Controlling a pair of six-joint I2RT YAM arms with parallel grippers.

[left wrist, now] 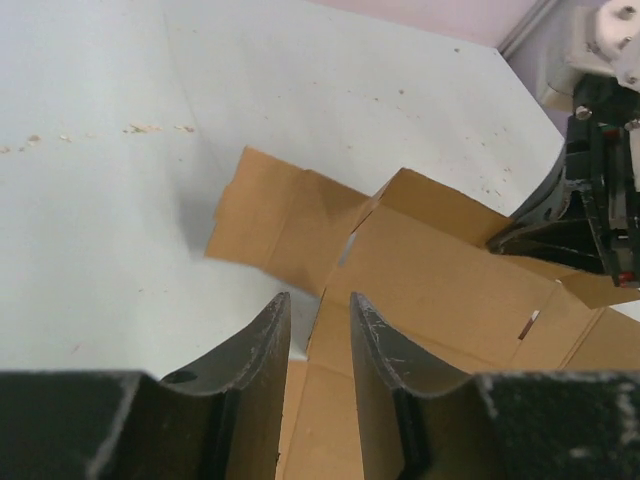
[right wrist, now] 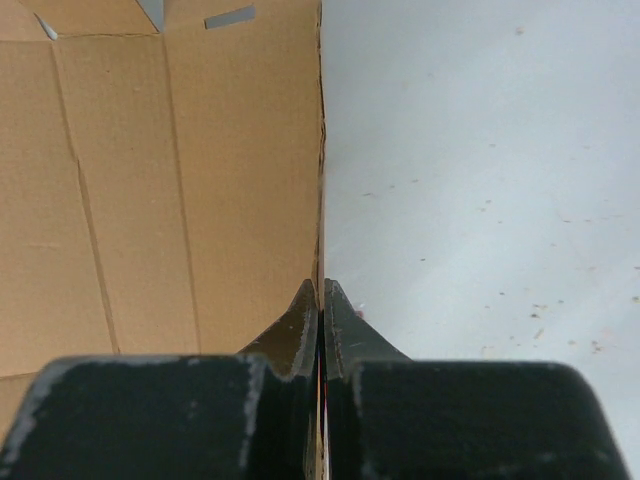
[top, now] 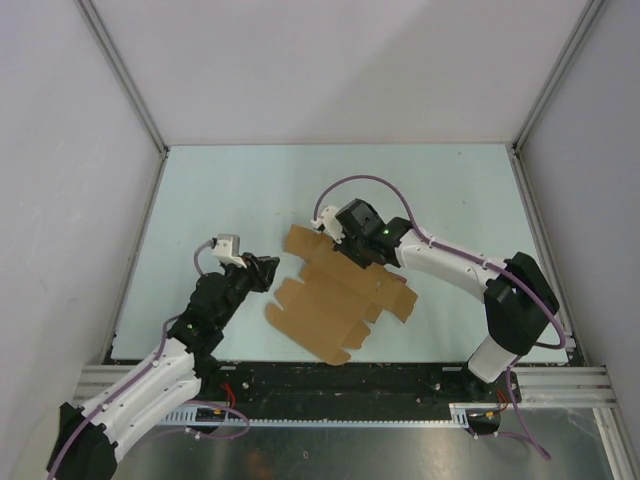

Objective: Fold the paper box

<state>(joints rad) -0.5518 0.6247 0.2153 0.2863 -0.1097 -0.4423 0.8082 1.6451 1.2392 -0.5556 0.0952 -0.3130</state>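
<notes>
Paper box: brown die-cut sheet, mostly flat at the centre of the worktop. Long axis diagonal, far-left to near-right.
Right gripper: pressed together, pinching 1 flap edge on the sheet's far side.
Left gripper: partly spread, holding nothing, over the sheet's left edge.

I'm seeing the paper box showing plain kraft brown, the desk looking pale blue-green with tiny brown specks, and the left gripper and right gripper showing scuffed black.
</notes>
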